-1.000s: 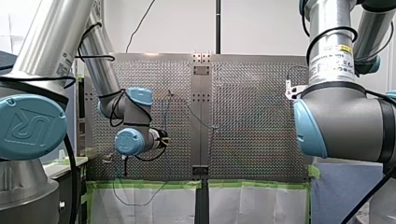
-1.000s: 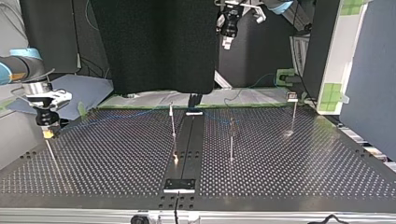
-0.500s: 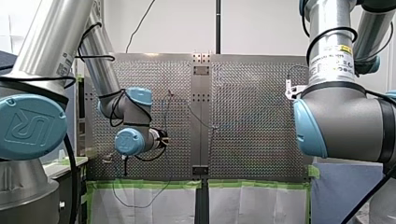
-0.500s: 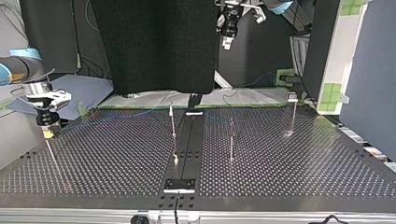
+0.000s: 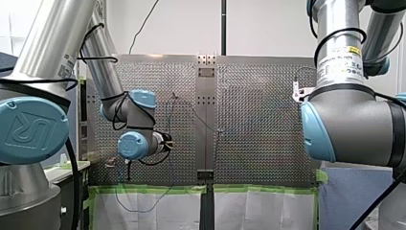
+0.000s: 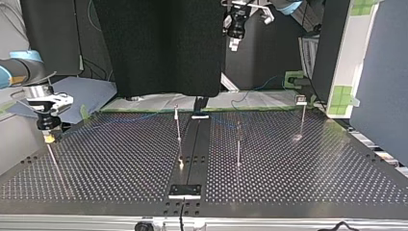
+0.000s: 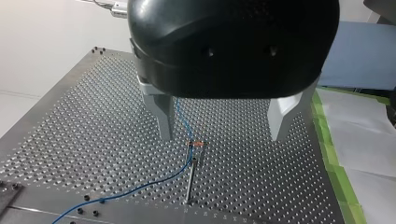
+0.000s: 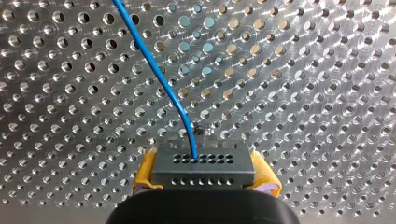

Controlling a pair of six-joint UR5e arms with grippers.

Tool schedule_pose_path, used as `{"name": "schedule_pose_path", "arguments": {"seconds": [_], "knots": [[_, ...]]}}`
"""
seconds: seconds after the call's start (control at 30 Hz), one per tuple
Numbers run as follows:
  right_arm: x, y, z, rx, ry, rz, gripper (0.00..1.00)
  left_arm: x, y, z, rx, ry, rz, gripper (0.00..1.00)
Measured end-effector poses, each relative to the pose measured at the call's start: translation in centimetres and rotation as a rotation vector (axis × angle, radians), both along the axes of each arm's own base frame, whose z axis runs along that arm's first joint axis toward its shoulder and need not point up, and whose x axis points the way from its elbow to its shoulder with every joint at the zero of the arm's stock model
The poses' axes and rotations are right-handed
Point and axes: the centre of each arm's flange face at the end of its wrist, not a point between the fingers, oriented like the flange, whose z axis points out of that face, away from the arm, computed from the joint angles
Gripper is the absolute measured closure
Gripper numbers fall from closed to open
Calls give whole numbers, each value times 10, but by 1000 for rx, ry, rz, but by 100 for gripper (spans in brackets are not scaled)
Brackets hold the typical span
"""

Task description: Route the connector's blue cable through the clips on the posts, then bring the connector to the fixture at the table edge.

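1. A small grey block connector with rows of holes [image 8: 203, 161] is held tight between the yellow pads of my right tool [image 8: 205, 176].
2. The connector is held over the shiny metal tabletop full of holes [image 8: 303, 70], close to its edge at the top view's left.
3. A thin blue cable [image 8: 159, 79] is seen coming out of the connector and running straight ahead, away from my right tool.
4. My left tool [image 7: 224, 133] is spread wide, and nothing is held in it.
5. It is hung high over a thin metal post [image 7: 190, 177] with a small clip [image 7: 196, 143], and the cable is seen passing right at that clip.
6. My right arm is judged the nearer one, so the carrying is best done by it, with the cable trailing along its own line.
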Motion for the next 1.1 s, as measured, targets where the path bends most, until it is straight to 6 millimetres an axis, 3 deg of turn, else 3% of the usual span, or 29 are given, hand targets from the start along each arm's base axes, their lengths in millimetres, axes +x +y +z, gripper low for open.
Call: {"name": "schedule_pose_path", "arguments": {"seconds": [1.1], "knots": [[4, -4, -2, -24, 3, 16, 100, 0, 0, 0, 1, 0, 0, 0]]}}
